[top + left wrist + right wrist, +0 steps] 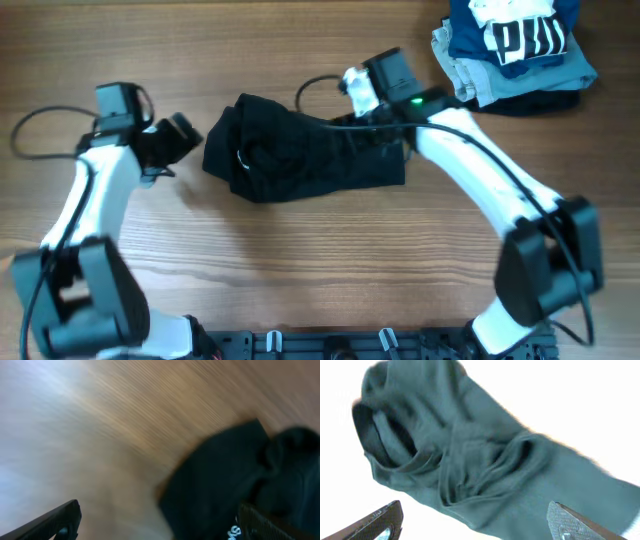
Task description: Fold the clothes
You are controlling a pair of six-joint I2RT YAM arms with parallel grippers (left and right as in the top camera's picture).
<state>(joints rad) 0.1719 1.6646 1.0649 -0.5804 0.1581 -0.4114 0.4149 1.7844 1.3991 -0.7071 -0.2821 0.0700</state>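
The black polo shirt (300,150) lies bunched in a rumpled heap at the middle of the wooden table. My left gripper (180,135) is open and empty just left of the shirt's left edge. In the blurred left wrist view the shirt (240,485) fills the right side, with a bit of white print by my right finger. My right gripper (375,120) is open above the shirt's right end. In the right wrist view the shirt (485,460) looks washed-out teal and spreads between my open fingers (480,525), collar opening at the upper left.
A pile of folded garments (515,50) sits at the far right corner: a navy one with large white lettering on pale blue-grey ones. A black cable (315,85) loops behind the shirt. Bare wooden tabletop (300,270) lies in front.
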